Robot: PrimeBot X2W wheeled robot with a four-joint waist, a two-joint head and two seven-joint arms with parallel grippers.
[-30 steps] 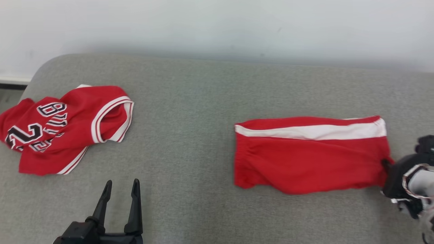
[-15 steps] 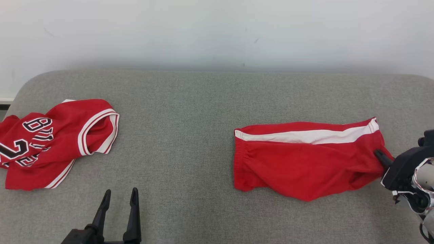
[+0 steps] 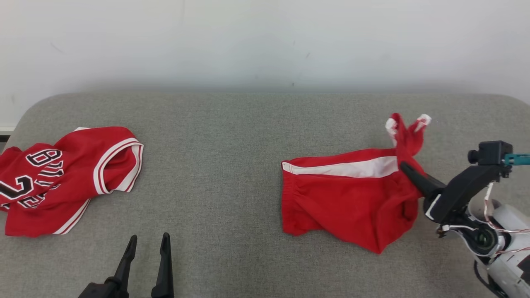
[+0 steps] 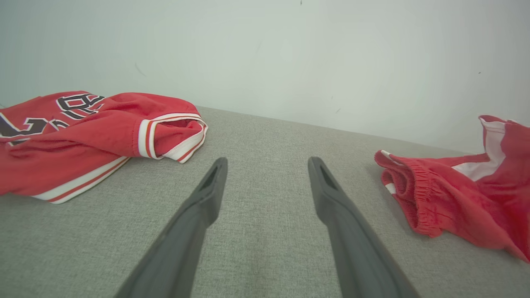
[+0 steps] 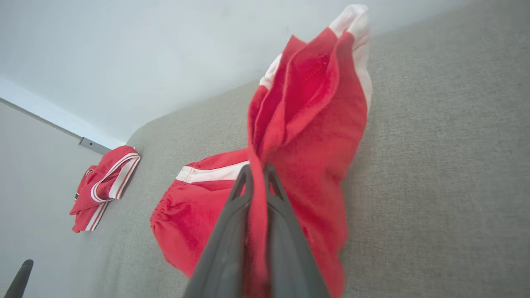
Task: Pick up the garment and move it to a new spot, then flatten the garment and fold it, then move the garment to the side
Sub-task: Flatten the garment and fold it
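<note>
Two red garments are lying on the couch (image 3: pixel 232 136): shorts (image 3: pixel 343 198) on its right half, jersey (image 3: pixel 62 178) at its left end. The right gripper (image 3: pixel 403 167) is clamping the shorts' right edge and holding it up off the couch, while the waistband end is resting on it. The left gripper (image 3: pixel 149 238) is hanging empty, jaws apart, over the couch's front. Risk, I'm guessing: the thin pinch slipping, or trailing cloth bunching. The grip point is sitting buried in cloth, layer count unclear. The jersey is running off-frame.
</note>
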